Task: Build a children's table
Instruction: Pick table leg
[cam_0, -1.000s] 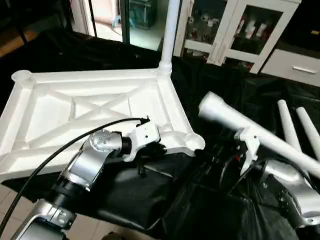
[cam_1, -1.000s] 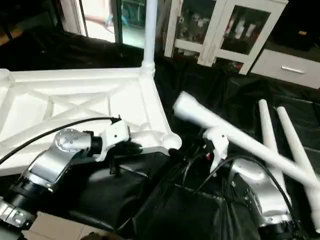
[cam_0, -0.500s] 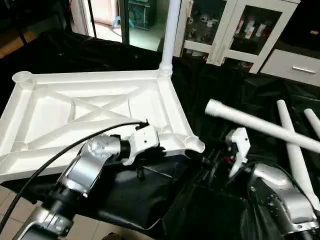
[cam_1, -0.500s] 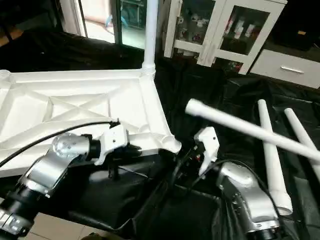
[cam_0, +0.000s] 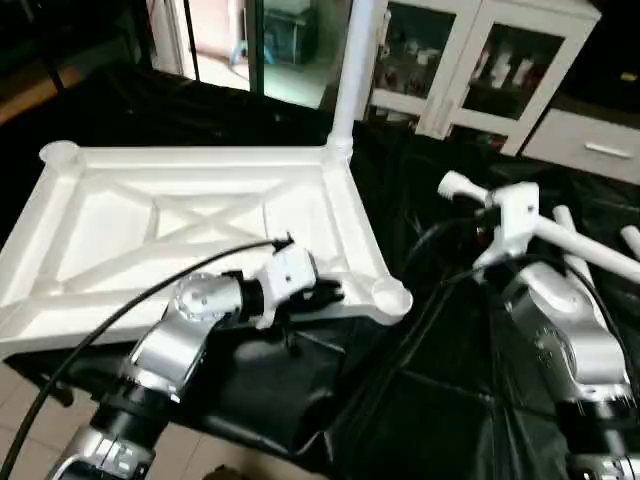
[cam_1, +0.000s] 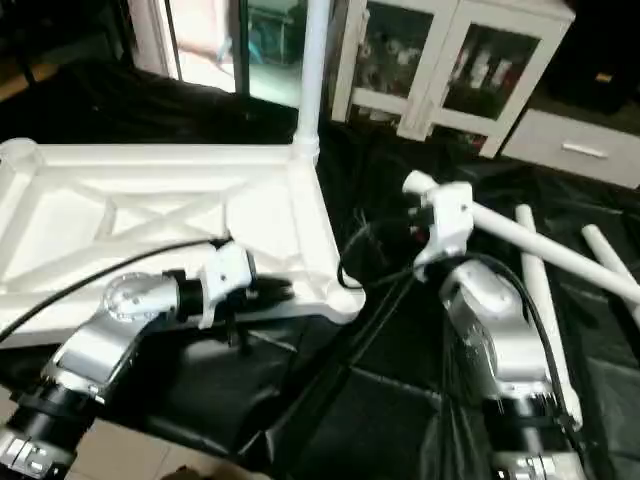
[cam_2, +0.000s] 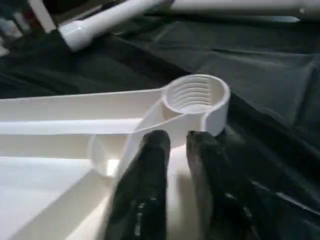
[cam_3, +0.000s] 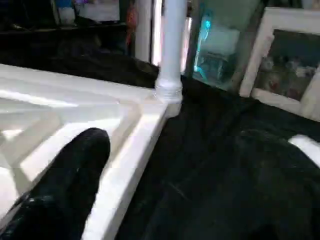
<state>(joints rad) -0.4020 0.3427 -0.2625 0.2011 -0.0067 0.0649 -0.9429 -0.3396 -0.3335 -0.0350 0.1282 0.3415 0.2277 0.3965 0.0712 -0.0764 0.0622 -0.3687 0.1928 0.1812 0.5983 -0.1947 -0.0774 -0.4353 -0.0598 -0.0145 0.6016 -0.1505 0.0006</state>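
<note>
— Children's table first: where do we have it?
— We have its white square plastic top (cam_0: 200, 215) lying X-ribbed underside up on the black-sheeted bench (cam_0: 450, 400). It sits on our left half.
— And the left hand (cam_2: 177, 140)?
— It sits at the raised rim just beside the near-right threaded corner socket (cam_2: 196, 95). Its black fingers (cam_2: 150, 165) are pressed almost together, and we judge they hold nothing.
— The right hand (cam_0: 505, 225)?
— It hovers by the thick end of a loose tapered white tube leg (cam_1: 560, 255). It is spread.
— So what do we take the step to be?
— Bringing that leg to the open socket, we think. We should pin the top so it cannot slide on the slippery sheet. We should also stand the leg straight over the socket before turning, so the threads catch cleanly.
— Counts?
— One top. Four legs: one upright white leg (cam_0: 352, 60) already in the far-right corner, and three loose on the right. Those are the one at the right hand, a second (cam_1: 545, 310) and a third (cam_1: 612, 250). We see three corner sockets, and the fourth is out of view.
</note>
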